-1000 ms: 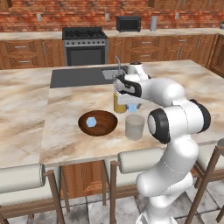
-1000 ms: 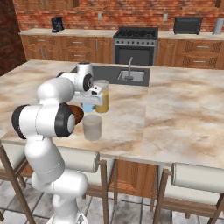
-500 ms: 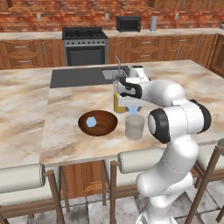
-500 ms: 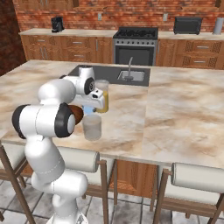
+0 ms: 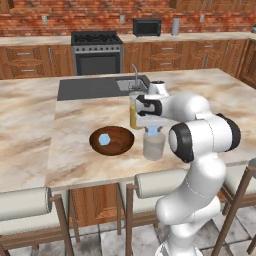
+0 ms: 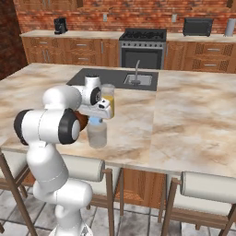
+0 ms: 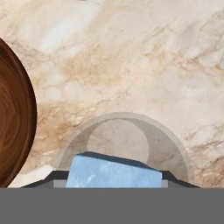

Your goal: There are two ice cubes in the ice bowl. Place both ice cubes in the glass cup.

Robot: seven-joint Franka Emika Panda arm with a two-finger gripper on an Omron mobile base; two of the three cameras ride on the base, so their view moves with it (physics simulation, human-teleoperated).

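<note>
A: Gripper (image 5: 151, 130) directly above the cup (image 5: 153, 145), jaws clamped on one cube (image 7: 113, 172); the hand view looks straight down into the cup's open mouth.

B: And the second cube (image 5: 104, 139)?

A: It lies in the bowl (image 5: 120, 147), just left of the cup. A taller glass (image 5: 134, 116) of orange liquid stands behind the cup.

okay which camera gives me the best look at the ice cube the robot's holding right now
The hand view: the held ice cube looms large between the jaws, directly above the open mouth of the glass cup. In the left base view it is just a small pale-blue patch over the cup. The right base view shows it similarly small, under the wrist.
</note>
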